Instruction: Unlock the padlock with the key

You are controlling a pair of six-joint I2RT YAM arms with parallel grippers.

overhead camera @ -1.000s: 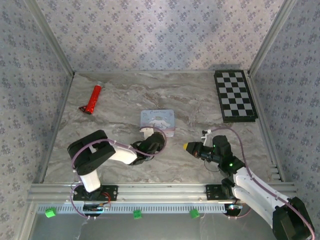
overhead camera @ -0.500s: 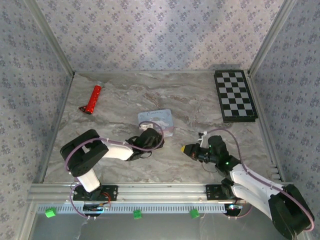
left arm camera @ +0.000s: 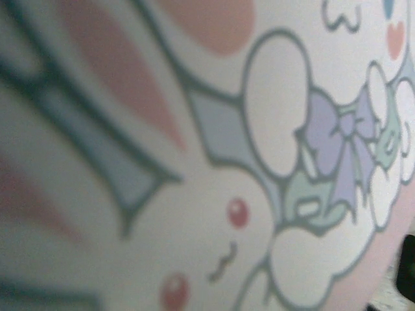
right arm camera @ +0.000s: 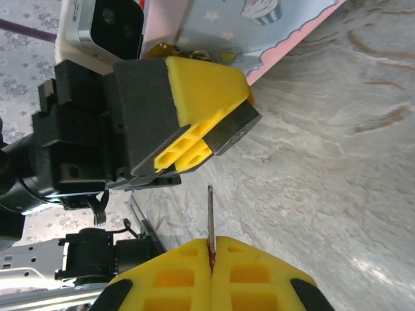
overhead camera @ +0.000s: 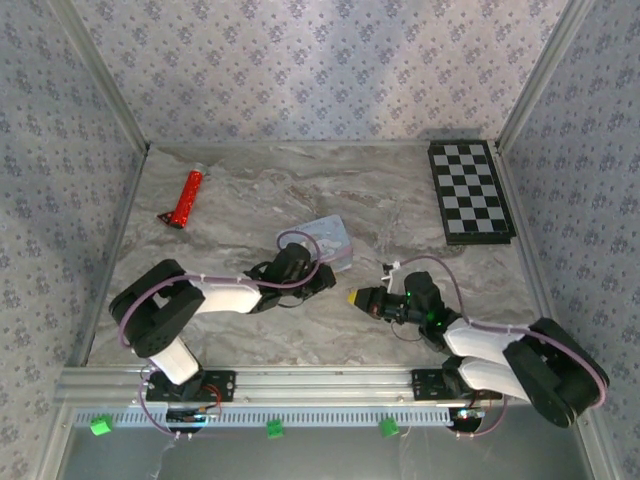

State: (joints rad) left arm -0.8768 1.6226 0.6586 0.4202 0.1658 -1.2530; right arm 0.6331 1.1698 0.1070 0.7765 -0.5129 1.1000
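In the right wrist view my right gripper (right arm camera: 211,245) is shut on the key (right arm camera: 209,217), whose thin blade points up out of the yellow pads. Just above it my left gripper (right arm camera: 224,116) is shut on the padlock (right arm camera: 236,127), a small dark metal block sticking out of its fingertips. A short gap separates the key tip from the lock. From above, the left gripper (overhead camera: 312,277) and right gripper (overhead camera: 357,297) face each other near the table's middle. The padlock is too small to pick out from above.
The pastel cartoon tin (overhead camera: 331,238) lies tilted right behind the left gripper, and its lid (left arm camera: 272,129) is seen very close in the left wrist view. A red tube (overhead camera: 186,196) lies at the back left. A checkerboard (overhead camera: 470,190) lies at the back right.
My right gripper has moved left with the key, closing on the left gripper. The left arm has swung and stretched out, and the tin has shifted and turned slightly.
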